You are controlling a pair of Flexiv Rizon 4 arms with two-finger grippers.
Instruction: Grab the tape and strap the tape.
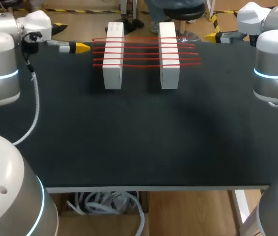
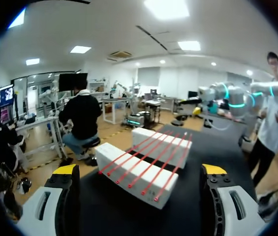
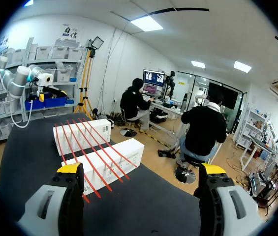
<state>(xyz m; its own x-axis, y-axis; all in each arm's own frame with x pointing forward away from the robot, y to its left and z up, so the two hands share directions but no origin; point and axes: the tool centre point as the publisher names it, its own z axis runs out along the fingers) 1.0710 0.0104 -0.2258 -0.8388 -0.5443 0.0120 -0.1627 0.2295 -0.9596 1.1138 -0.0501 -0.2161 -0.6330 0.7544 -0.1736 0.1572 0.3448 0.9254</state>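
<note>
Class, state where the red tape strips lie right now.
In the head view, the red tape strips stretch across two white blocks near the table's far edge, between the left pincer and the right pincer.

Two blocks stood on the far half of the table (image 1: 139, 142), side by side and apart, their long sides running front to back. The left block (image 1: 113, 56) sat just left of the middle and the right block (image 1: 169, 56) just right of it. Several tape strips (image 1: 141, 51) lay across the tops of both blocks, one behind another, bridging the gap and reaching past both outer sides. The left gripper (image 2: 139, 172) hung at the far left, near the left block. The right gripper (image 3: 139, 169) hung at the far right, well apart from the right block
</note>
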